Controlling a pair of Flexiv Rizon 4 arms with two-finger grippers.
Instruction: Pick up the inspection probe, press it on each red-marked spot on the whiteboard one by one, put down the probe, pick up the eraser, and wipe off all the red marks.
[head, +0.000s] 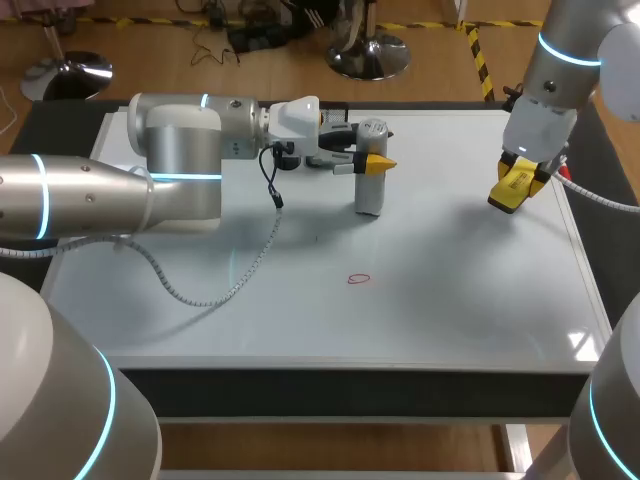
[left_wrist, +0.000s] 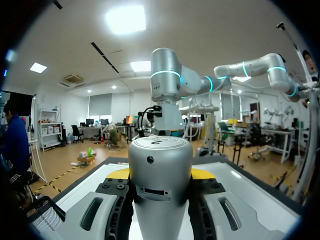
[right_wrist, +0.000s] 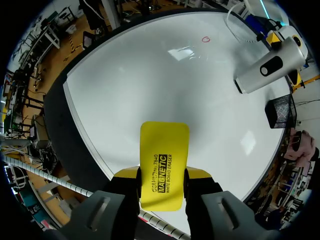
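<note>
The silver, cylinder-shaped inspection probe (head: 370, 182) stands upright at the back middle of the whiteboard (head: 450, 300). My left gripper (head: 364, 161) is shut on it from both sides. In the left wrist view the probe (left_wrist: 160, 185) fills the gap between the fingers (left_wrist: 116, 200). My right gripper (head: 514, 188) hangs over the board's back right, shut on the yellow eraser (head: 511, 187). The eraser (right_wrist: 163, 170) sticks out ahead of the right gripper (right_wrist: 162, 178). A small red ring mark (head: 359, 279) lies on the board in front of the probe, also seen as the mark (right_wrist: 205, 38) beyond the probe (right_wrist: 270, 65).
The whiteboard's metal frame (head: 590, 280) runs close under my right arm. My left arm (head: 170, 170) lies across the board's back left, its cable (head: 240, 270) hanging down to the surface.
</note>
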